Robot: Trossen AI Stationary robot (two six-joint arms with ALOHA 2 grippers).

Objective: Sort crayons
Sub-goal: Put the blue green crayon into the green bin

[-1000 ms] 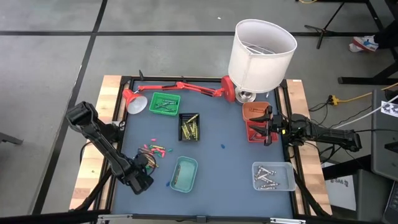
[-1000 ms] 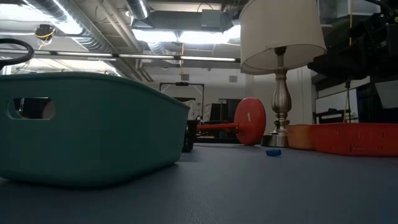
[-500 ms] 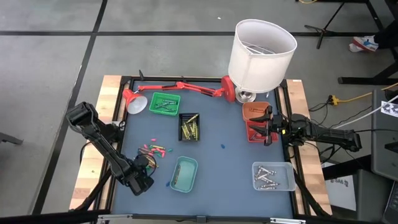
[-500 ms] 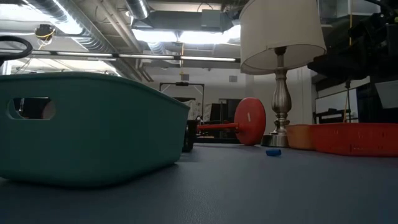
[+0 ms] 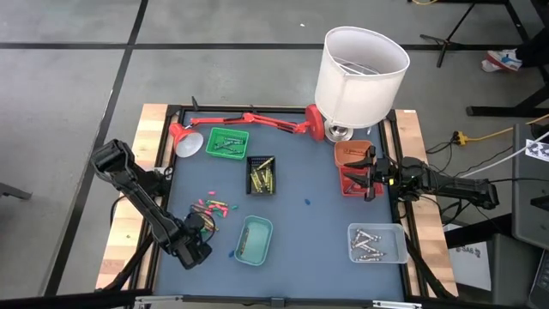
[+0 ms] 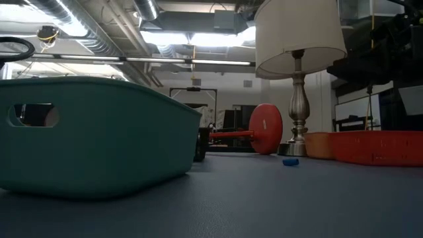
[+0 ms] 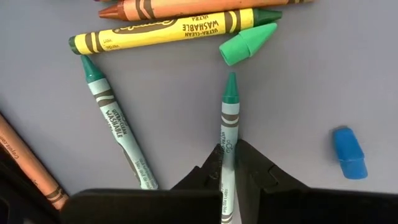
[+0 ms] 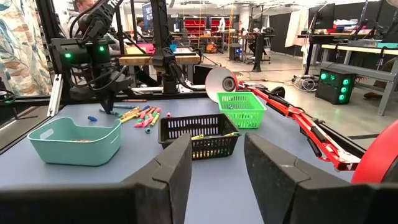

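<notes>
While the right gripper [image 5: 371, 174] is parked open over the red tray [image 5: 355, 182] by the table's right edge, a paper-wrapped teal crayon [image 7: 228, 144] is pinched between the left gripper [image 7: 227, 163] fingers, near the front-left corner, beside the loose waxy crayons [image 5: 212, 206].

Held crayon: teal-green crayon [image 7: 228, 134], paper-wrapped, pinched between the left gripper [image 7: 229, 168] fingers, tip pointing away from them.
Beside fingers: second teal crayon [image 7: 115, 124], lying flat, angled.
Beyond tip: green stub [image 7: 247, 43], yellow crayon [image 7: 168, 30], orange crayon [image 7: 186, 7].
Off to one side: blue stub [image 7: 349, 152].
</notes>
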